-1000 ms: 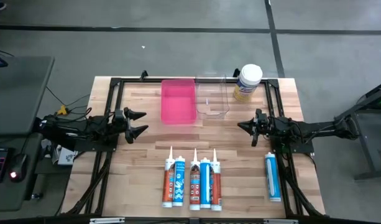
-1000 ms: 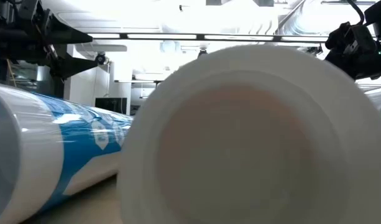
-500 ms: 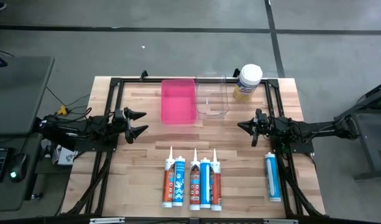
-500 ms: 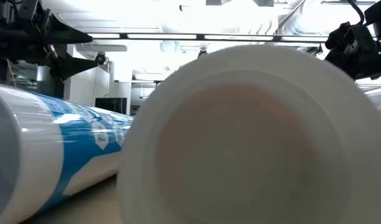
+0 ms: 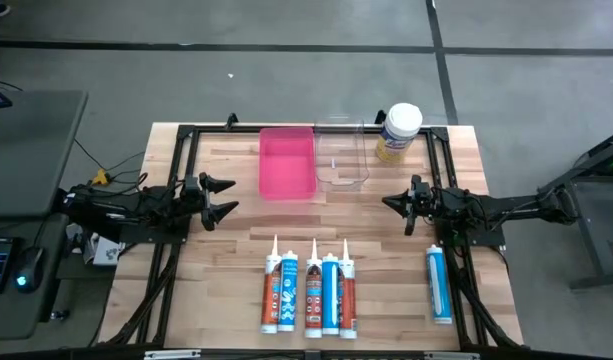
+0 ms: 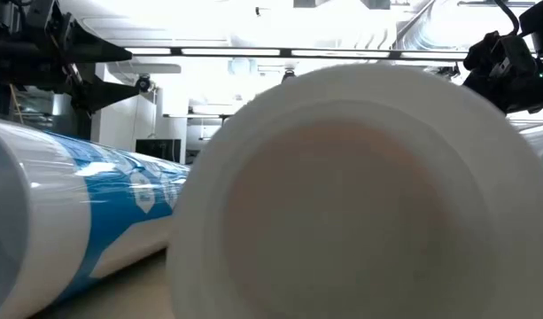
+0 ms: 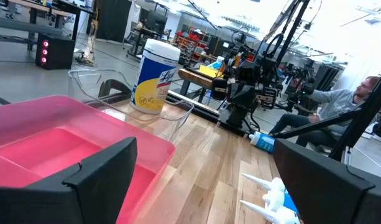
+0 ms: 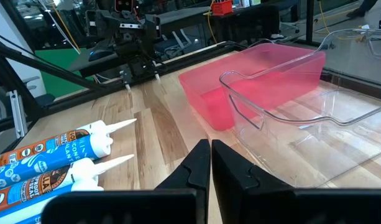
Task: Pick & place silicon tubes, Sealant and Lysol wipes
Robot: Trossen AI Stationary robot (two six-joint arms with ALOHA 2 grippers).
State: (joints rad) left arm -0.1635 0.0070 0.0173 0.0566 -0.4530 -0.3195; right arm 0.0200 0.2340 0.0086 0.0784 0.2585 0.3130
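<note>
Several silicone and sealant tubes point(image 5: 308, 292) lie on their sides side by side at the table's near middle, nozzles pointing to the far edge. One blue tube point(image 5: 439, 284) lies alone at the near right. The Lysol wipes point(image 5: 398, 132), with a white lid and yellow label, stand upright at the far right. My left gripper point(image 5: 229, 197) hovers open over the table's left, its fingers wide apart in the left wrist view point(image 7: 202, 186). My right gripper point(image 5: 388, 203) hovers shut over the right side, fingertips together point(image 8: 211, 165). Neither touches anything.
A pink bin point(image 5: 287, 162) and a clear plastic bin point(image 5: 342, 158) stand side by side at the far middle. A black frame point(image 5: 186, 135) rims the table. In the low view a tube's white base point(image 6: 360, 195) fills most of the picture.
</note>
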